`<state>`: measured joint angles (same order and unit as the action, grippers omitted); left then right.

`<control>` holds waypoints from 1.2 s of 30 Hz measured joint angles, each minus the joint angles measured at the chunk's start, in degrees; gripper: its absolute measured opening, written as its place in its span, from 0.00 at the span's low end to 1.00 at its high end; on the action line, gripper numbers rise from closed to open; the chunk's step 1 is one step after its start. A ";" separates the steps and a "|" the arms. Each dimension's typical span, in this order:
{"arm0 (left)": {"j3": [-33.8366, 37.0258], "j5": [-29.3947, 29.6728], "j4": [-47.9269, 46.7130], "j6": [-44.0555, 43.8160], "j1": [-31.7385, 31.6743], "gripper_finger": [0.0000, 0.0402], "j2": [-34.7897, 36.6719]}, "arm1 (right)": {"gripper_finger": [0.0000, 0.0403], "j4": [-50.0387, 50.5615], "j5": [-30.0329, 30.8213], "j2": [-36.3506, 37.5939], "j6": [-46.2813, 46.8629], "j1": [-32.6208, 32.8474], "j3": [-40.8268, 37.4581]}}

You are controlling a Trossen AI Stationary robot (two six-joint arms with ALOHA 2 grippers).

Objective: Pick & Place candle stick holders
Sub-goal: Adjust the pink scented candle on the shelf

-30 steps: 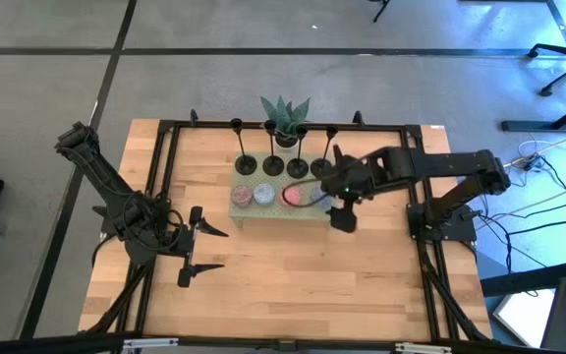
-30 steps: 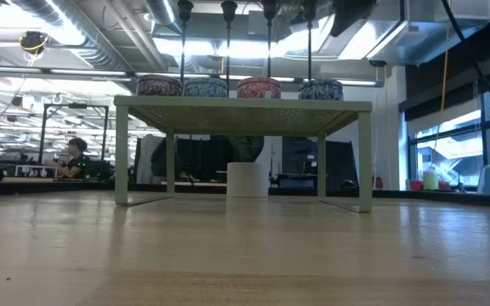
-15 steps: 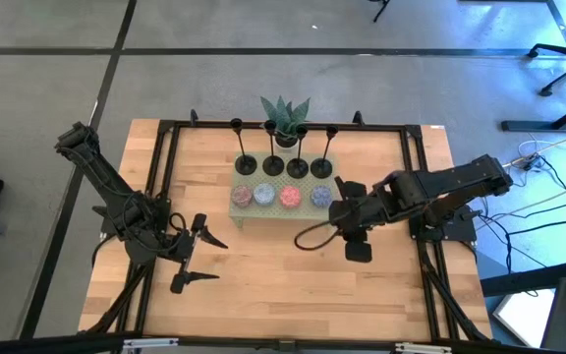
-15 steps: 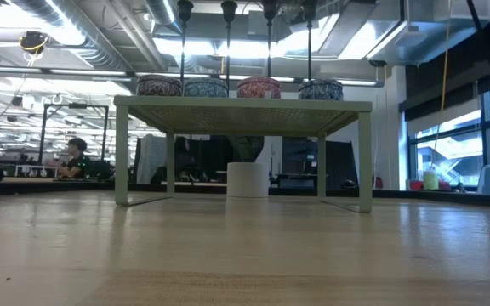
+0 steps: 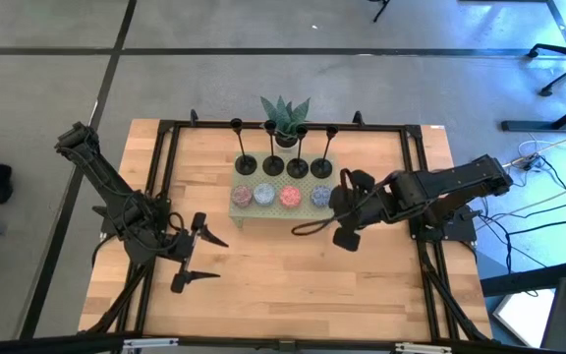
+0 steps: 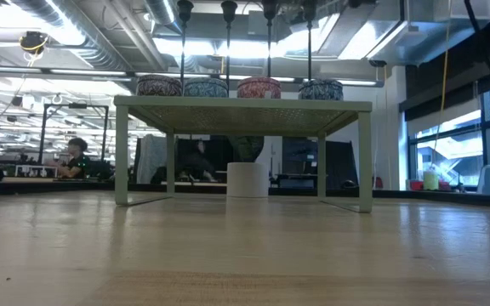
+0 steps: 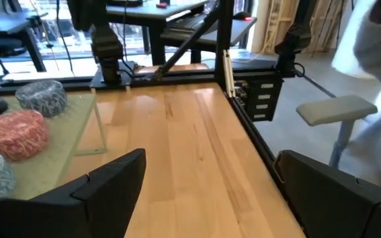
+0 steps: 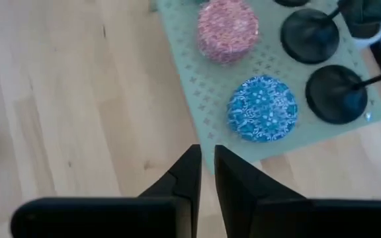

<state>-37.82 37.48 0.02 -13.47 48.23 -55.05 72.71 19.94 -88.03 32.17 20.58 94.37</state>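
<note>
We see the four candle stick holders (image 5: pixel 282 162) standing in a row along the back of the pale green shelf (image 5: pixel 249 210), each upright on its round base, with four patterned round tins (image 5: pixel 277 195) lined up in front of them. The right gripper (image 8: pixel 204 173) hangs just off the shelf's near right corner, its fingers pressed almost together and pinching nothing (the nearest holder base (image 8: pixel 337 94) sits beyond the blue tin (image 8: pixel 263 109)). The left gripper (image 5: pixel 197 251) waits with fingers spread over bare table (image 5: pixel 263 285), well apart from the shelf.

Our worry is the reach. To get at a holder the right gripper must pass over or beside the tins, and a low approach could shove the blue one or nudge the shelf. The holders look top-heavy on thin stems and stand close together, so a sideways brush could topple one into its neighbour. The plant (image 5: pixel 285 118) behind the row crowds any approach from the back.
</note>
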 joint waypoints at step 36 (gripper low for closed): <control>0.00 17.47 6.22 5.07 -18.08 0.86 -0.02 | 0.11 -12.57 10.94 26.30 -4.19 7.98 -29.34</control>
<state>-37.82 54.95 6.24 -8.40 30.15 -55.07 60.14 30.88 -61.73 27.98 28.56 65.03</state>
